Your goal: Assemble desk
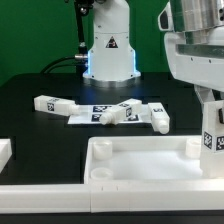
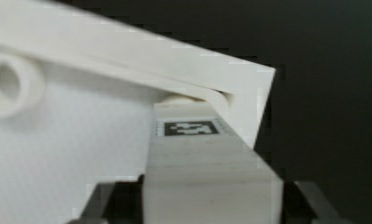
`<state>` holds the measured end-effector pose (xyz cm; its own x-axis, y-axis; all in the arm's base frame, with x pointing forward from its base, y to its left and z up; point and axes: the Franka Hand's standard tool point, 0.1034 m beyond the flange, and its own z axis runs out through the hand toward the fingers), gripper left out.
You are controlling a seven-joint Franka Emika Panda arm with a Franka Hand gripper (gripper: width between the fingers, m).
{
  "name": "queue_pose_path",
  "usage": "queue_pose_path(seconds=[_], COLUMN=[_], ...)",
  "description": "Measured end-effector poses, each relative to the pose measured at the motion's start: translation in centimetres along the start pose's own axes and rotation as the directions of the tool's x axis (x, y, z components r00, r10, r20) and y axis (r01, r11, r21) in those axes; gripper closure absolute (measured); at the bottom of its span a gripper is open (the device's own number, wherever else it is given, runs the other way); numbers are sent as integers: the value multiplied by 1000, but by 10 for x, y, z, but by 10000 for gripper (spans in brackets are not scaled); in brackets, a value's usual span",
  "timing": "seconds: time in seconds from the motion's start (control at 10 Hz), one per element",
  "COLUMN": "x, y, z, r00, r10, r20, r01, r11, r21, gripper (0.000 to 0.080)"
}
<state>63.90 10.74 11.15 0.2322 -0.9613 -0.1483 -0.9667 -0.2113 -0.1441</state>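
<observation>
At the right edge of the exterior view, the gripper hangs over a right-hand corner of the tabletop, the white tray that fills the lower part of that frame. Its fingers pinch a white leg from both sides. The leg stands upright, with its lower end at the round hole in that corner. The wrist view puts the tip right at the mouth of the hole; how deep it sits I cannot tell.

The main risk, as I judge it, is a slightly off-centre entry. If the tip meets the rim of the hole instead of the opening, a downward push could tilt the smooth leg in the grip or shove the loose tabletop sideways. A leg driven in crooked could jam partway. Letting go before it is seated would probably let it topple across the tray.

Three spare legs lie on and beside the marker board in the middle of the exterior view, well apart from the gripper, so a knock there seems unlikely.
</observation>
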Motion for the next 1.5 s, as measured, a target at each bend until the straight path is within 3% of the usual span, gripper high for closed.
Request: queue_pose_path(seconds=[0.3,0.5,0.6,0.9,1.0,1.1,1.2,1.4,1.5], x=[-2,-3,0,4,2,-4,-10,-17,-16], y=[0,-2,-4,-4,-5,-9,-14,-16,-15], z=[1,1,1,1,0,-9,-22,-39,-35], r00=[984,860,791,751,758,779,808,824,824], r10=[180,507,607,655,647,620,580,553,555], r20=[7,65,81,83,84,92,105,119,115], r01=[-180,-509,-611,-659,-651,-625,-587,-562,-563], r11=[984,861,791,751,757,778,806,825,824], r21=[0,11,36,41,43,55,70,59,57], gripper=[506,506,506,505,401,263,185,157,152])
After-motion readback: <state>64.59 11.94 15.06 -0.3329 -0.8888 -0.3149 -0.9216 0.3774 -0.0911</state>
